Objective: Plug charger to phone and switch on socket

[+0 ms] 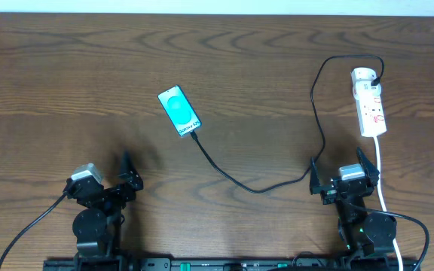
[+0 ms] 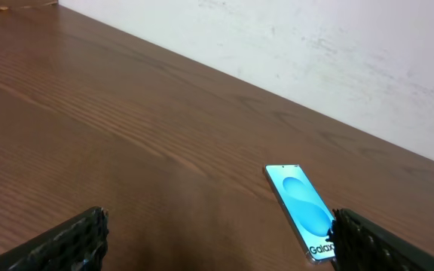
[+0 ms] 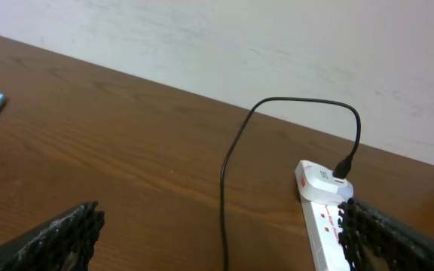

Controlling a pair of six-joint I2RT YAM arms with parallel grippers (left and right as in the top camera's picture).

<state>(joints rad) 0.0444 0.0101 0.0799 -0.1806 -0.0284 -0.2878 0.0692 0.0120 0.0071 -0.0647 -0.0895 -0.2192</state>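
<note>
Low on the left of the dark brown wooden desk [image 1: 51, 75], the left fingers [image 2: 74, 241] stand spread wide and empty, and the small flat phone with a bright cyan screen [image 1: 179, 111] lies beyond them, toward the middle. A long thin black charger cable [image 1: 224, 173] meets the phone's near short edge, sags rightward and loops up to the narrow white power strip [image 1: 371, 102] at the right. The right fingers [image 3: 59, 237], also spread and empty, sit near the strip's front end.
</note>
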